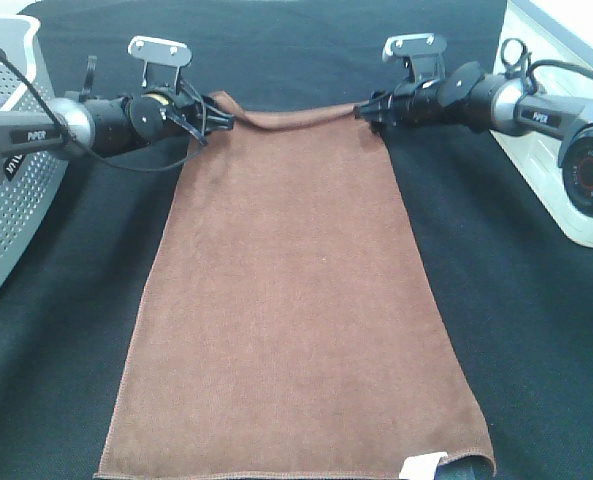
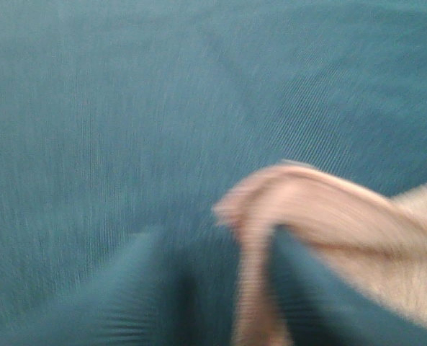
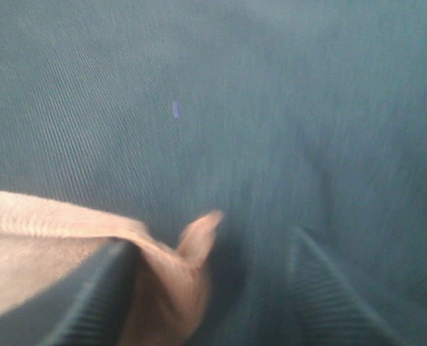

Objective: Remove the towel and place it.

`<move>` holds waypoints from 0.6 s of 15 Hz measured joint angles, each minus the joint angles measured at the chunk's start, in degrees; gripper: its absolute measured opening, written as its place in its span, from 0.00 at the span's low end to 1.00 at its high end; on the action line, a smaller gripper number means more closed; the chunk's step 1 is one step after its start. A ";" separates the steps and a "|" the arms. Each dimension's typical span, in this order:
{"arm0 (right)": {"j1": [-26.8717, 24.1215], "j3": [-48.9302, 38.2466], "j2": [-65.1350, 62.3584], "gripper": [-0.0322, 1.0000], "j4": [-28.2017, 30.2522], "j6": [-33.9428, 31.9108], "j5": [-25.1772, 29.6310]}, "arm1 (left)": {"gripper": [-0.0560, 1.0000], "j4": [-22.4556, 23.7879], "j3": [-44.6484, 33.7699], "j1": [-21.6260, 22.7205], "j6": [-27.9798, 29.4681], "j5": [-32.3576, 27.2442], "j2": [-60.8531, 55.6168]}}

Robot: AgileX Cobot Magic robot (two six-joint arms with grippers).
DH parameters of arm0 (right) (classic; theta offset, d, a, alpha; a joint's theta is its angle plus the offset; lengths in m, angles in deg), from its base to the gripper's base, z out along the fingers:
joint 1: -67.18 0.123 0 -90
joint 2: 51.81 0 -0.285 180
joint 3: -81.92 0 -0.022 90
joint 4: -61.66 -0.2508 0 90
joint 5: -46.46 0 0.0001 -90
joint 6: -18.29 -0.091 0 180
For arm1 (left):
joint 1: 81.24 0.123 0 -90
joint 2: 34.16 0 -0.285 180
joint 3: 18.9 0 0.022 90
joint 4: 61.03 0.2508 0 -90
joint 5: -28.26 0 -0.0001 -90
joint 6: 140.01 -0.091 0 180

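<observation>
The rust-brown towel (image 1: 296,300) lies spread lengthwise on the black table cover (image 1: 536,350). Its white tag (image 1: 423,466) is at the near right corner. My left gripper (image 1: 219,118) grips the far left corner and my right gripper (image 1: 368,111) grips the far right corner. The far hem sags a little between them, just off the cover. The left wrist view is blurred and shows the towel corner (image 2: 299,198) bunched between the dark fingers (image 2: 127,295). The right wrist view, also blurred, shows towel cloth (image 3: 62,249) over one finger (image 3: 91,303).
A grey perforated basket (image 1: 16,170) stands at the left edge of the table. A white tray-like object (image 1: 551,170) sits at the right edge under the right arm. Black cover shows on both sides of the towel and beyond its far hem.
</observation>
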 joint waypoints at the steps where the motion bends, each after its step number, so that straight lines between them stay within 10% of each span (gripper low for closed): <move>1: 0.00 0.00 0.23 0.61 -0.23 0.00 0.97 | 0.65 -0.17 0.00 0.00 0.23 0.00 0.29; 9: 0.00 0.00 0.23 0.62 -4.76 0.00 -1.89 | 0.67 -0.17 3.27 0.63 0.69 4.76 0.40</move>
